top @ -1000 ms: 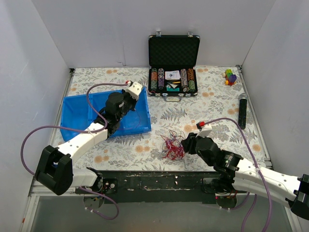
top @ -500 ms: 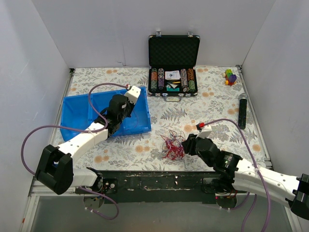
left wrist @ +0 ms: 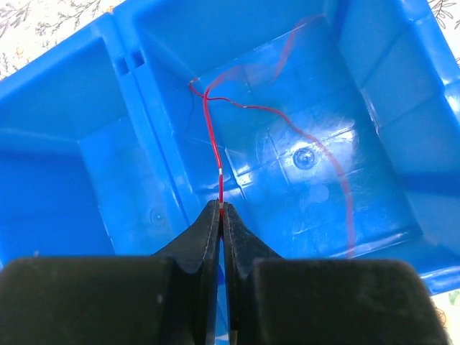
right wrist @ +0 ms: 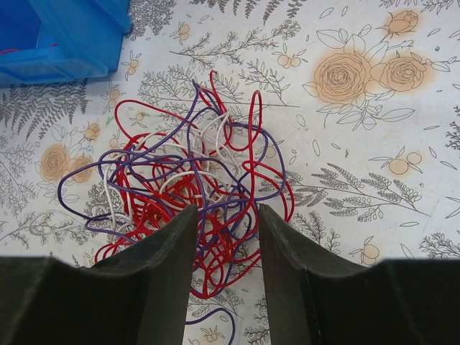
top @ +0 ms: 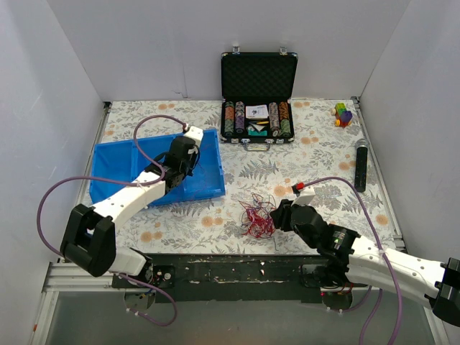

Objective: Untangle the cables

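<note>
- Since the earlier top view, the left arm has been swinging down and leftward into the blue bin (top: 115, 154) at the left middle of the frame. The right arm has been barely shifting at the lower centre.
- We are holding one red cable (left wrist: 213, 136) in the left gripper (left wrist: 220, 208), whose fingers are pressed together on its end. In the left wrist view the strand is running up from the tips to the upper centre, crossing itself there, then trailing down to the right inside the bin.
- The other cables are lying as a tangle (right wrist: 187, 180) of red, white and purple loops on the flowered table (right wrist: 374, 180). It is sitting near the bin's corner, which is showing in the upper left of the right wrist view.
- The right gripper (right wrist: 226, 212) is standing with its fingers moderately apart, straddling the lower edge of the tangle. Loops are lying between them, but nothing is looking clamped.
- We are judging this to be the drop-off of a freed strand. To do it well, we are planning to part the left fingers only while the tips are over the bin floor, so the whole cable is falling inside rather than draping over a wall.
- For the next pull we are aiming at a single outer loop or free end, not a bundle, and drawing slowly, since a quick tug is likely to tighten the knot or drag the whole clump.
</note>
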Available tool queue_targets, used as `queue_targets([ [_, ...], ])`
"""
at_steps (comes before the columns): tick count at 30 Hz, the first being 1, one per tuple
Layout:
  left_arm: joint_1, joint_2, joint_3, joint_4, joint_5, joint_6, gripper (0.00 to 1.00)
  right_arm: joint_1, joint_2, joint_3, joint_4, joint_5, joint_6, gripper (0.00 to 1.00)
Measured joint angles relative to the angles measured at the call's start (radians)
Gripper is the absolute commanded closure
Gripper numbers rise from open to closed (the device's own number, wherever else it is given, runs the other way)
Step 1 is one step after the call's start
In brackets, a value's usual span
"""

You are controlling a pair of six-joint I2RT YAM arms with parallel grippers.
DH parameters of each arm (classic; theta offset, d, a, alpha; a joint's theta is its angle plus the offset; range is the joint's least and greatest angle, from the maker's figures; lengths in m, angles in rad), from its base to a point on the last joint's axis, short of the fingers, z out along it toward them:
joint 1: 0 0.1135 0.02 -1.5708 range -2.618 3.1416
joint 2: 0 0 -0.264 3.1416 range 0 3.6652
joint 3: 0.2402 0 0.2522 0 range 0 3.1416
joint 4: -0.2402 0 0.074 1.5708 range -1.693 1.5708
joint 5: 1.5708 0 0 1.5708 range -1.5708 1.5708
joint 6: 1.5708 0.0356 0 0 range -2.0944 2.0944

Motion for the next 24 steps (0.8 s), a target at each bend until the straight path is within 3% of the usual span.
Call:
queue_targets([
  [9, 0.006, -0.115, 0.003, -0.027, 0.020, -0.037, 1.00, 0.000, 0.018, -0.004, 0.014, -0.006, 0.006, 0.53],
  [19, 0.005, 0.097, 0.126, -0.068, 0.132, 0.059, 1.00, 0.000, 0.019, -0.004, 0.021, -0.006, 0.006, 0.53],
  [22, 0.005, 0.177, 0.192, -0.075, 0.163, 0.090, 0.79, 0.000, 0.019, -0.004, 0.021, -0.006, 0.007, 0.53],
  [24, 0.005, 0.219, 0.235, -0.077, 0.184, 0.106, 0.56, 0.000, 0.018, -0.004, 0.021, -0.006, 0.007, 0.53],
])
